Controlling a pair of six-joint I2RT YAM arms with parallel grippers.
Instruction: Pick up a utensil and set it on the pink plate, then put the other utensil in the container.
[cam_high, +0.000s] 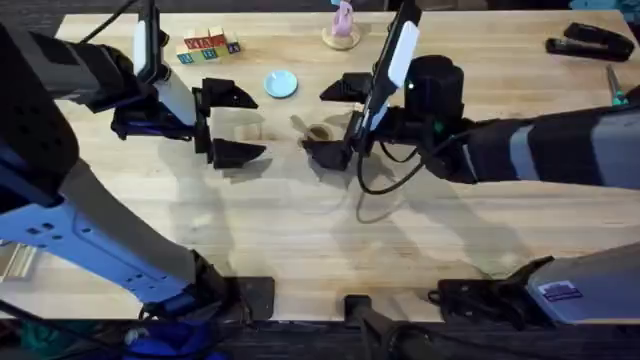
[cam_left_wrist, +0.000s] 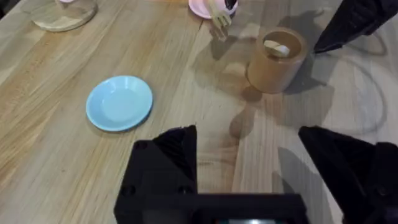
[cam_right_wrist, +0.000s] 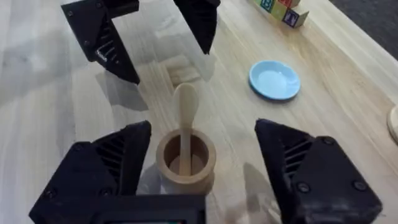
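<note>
On the wooden table (cam_high: 300, 250), the right gripper (cam_high: 335, 120) sits at mid-frame of the overhead view, its fingers spread apart and empty on either side of the wooden cup (cam_right_wrist: 185, 163). The left gripper (cam_high: 228, 122), to its left, is also spread and empty. The pink plate (cam_left_wrist: 208, 7), at the top edge of the left wrist view, carries the fork (cam_left_wrist: 217, 15). The spoon (cam_right_wrist: 185, 127) stands in the cup, bowl up, so both placements look done; the next move is probably lifting the right gripper straight clear without tipping the cup.

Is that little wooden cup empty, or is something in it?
Not empty: the wooden spoon stands in the cup, its bowl end sticking out above the rim.
</note>
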